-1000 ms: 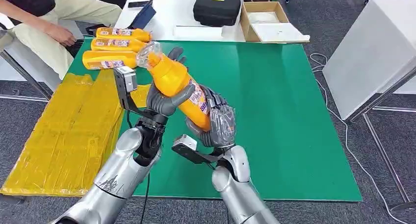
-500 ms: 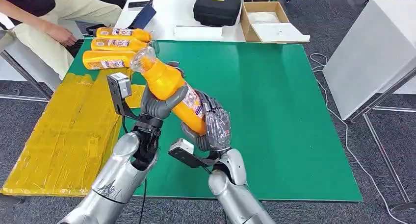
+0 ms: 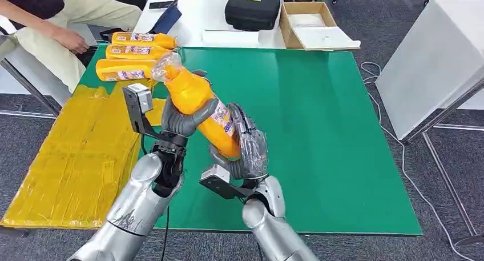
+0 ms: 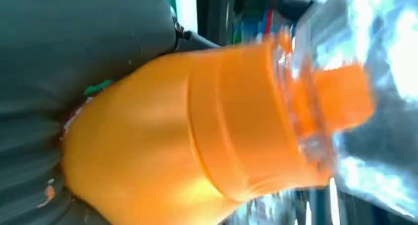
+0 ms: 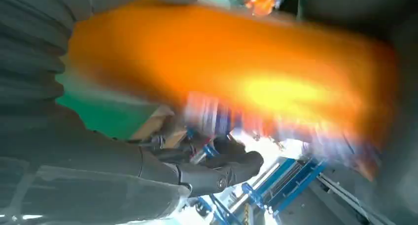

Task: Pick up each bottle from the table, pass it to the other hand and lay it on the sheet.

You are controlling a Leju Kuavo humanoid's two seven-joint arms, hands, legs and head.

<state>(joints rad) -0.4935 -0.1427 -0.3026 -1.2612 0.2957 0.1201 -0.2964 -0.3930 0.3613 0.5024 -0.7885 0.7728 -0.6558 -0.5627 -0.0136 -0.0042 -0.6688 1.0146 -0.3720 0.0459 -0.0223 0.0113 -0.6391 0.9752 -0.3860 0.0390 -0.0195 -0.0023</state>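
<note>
The grey fingers (image 3: 185, 119) of the left hand (image 3: 181, 121) are wrapped round the upper body of the tilted orange plastic bottle (image 3: 201, 104), thumb across its front. The darker fingers (image 3: 251, 140) of the right hand (image 3: 246, 152) cup the bottle's lower end and label from below, so both hands hold it at once, up in the air over the near left part of the green worktop (image 3: 319, 129). In the left wrist view the bottle's shoulder and orange cap under clear film (image 4: 340, 97) sit just past the grey thumb (image 4: 84, 43); the right wrist view is blurred, but the orange body (image 5: 236, 72) lies against that palm.

Over the last second the pair has drifted a little leftward and toward the robot, the neck now tipping closer to the 3 orange bottles (image 3: 128, 55) already lying near the far left corner. The right hand looks slightly looser than it did, though I cannot tell for sure. I read this as the handover mid-way: the left has taken the weight, the right has yet to let go.

The crinkled yellow plastic sheet (image 3: 74, 158) lies to the left, with the held bottle up above its right edge. A seated person (image 3: 63, 21) is beyond the far left corner.
</note>
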